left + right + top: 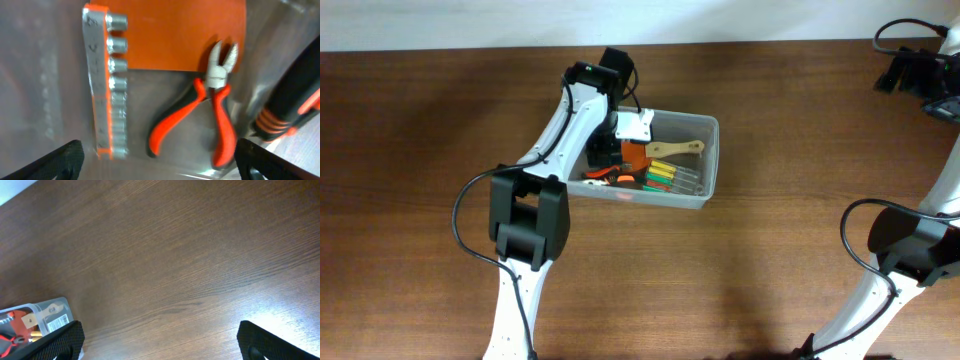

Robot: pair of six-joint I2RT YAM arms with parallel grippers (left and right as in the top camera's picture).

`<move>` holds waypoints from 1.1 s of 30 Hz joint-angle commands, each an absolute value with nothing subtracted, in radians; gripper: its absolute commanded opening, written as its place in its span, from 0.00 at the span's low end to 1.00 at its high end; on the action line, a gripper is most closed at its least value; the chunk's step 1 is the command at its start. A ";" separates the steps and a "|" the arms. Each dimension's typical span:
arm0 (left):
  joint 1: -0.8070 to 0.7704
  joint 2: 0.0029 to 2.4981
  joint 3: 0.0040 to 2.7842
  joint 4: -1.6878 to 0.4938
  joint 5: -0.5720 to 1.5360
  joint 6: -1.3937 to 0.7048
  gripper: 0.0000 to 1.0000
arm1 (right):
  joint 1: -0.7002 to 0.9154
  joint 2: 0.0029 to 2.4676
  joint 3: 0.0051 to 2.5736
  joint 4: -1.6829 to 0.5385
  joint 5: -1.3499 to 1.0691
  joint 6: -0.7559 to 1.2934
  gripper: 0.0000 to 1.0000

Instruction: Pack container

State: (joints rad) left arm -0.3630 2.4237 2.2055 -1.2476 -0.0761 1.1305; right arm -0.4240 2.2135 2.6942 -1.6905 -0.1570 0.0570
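Observation:
The container [712, 160] is a clear-greyish plastic bin at the table's middle. It holds red-handled pliers [215, 112], a socket rail [107, 85], an orange flat piece [175, 30], a wooden-handled brush [675, 149] and coloured screwdrivers [665, 178]. My left gripper [160, 162] is open and empty, hanging over the bin's left part just above the pliers and the socket rail. My right gripper [160, 340] is open and empty, up over bare table at the far right; the bin's corner [52, 312] shows at that view's lower left.
The brown wooden table [800, 100] runs all round the bin. The right arm's base [910, 245] stands at the front edge, right of the middle. The left arm's base [528, 215] stands in front of the bin's left end.

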 commanded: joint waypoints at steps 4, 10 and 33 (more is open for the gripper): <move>-0.357 2.279 2.412 -1.367 -0.047 0.862 0.99 | -0.427 2.219 2.691 -1.687 -0.166 0.068 0.98; -0.341 2.120 2.492 -1.464 -0.049 0.681 0.99 | -0.427 2.219 2.691 -1.687 -0.166 0.068 0.98; 0.071 1.995 2.486 -1.685 -0.048 0.172 0.99 | -0.391 2.250 2.686 -1.687 -0.165 0.068 0.98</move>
State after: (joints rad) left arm 0.0460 1.9896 2.4897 -1.6840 -0.0566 0.1993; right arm -0.4168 2.2311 2.6942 -1.6905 -0.1566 0.0574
